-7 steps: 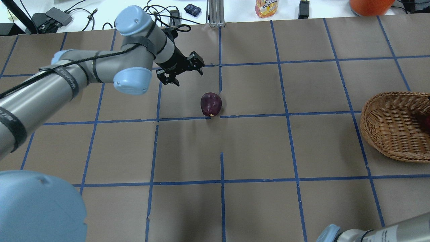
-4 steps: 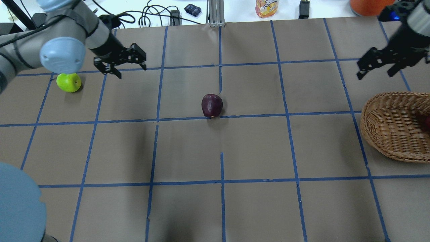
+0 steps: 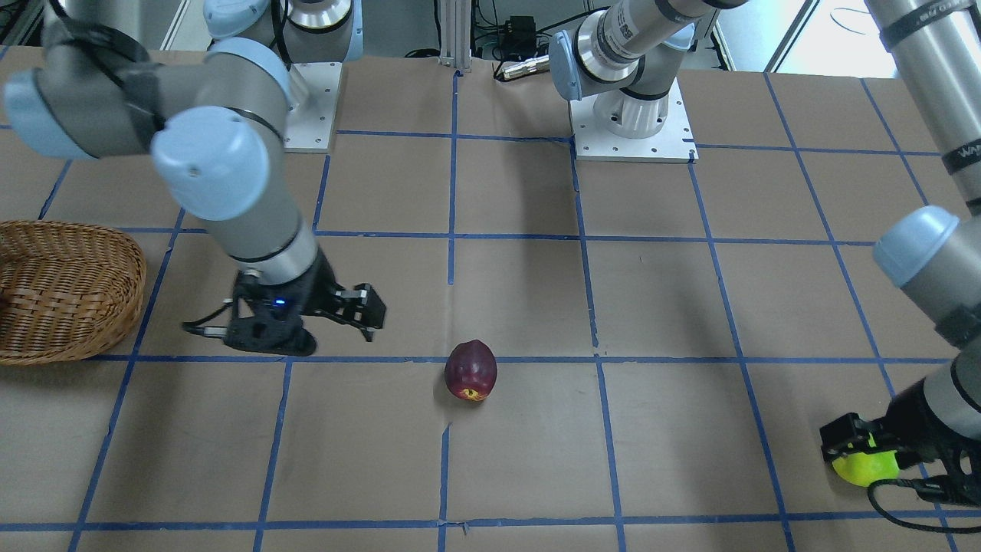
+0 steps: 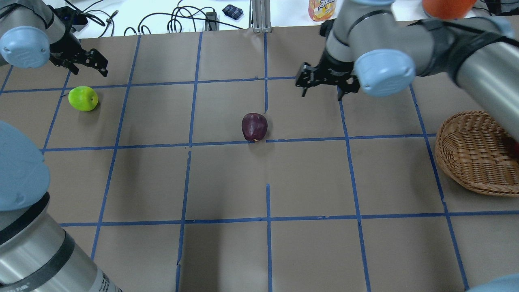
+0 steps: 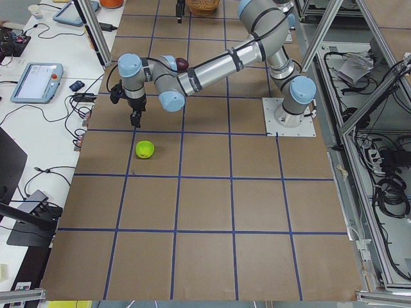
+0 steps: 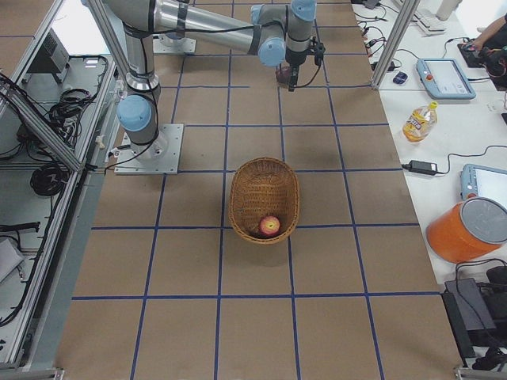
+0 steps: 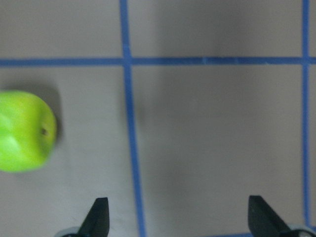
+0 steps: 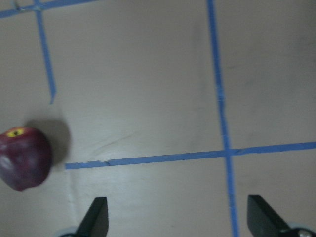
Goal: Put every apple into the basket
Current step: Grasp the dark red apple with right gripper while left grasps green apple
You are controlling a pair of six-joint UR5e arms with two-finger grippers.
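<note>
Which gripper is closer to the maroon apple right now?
Right. The right gripper hovers to the right of the maroon apple; left gripper sits far off by the green apple.

Both arms are grey metal tubes w/ pale-blue round caps at the joints: right arm (image 3: 253, 222), left arm (image 3: 920, 253). Black bands (image 3: 962, 157) wrap the tubes, one w/ white lettering, unreadable. Black cable (image 3: 883, 512) loops at left wrist. Small blue light (image 3: 280, 301) on right wrist. Left gripper (image 7: 178, 217) & right gripper (image 8: 177, 217) are black, 2 pointed fingers each. Bases sit on white sq. plates (image 3: 674, 146) w/ screws round the edges.
</note>
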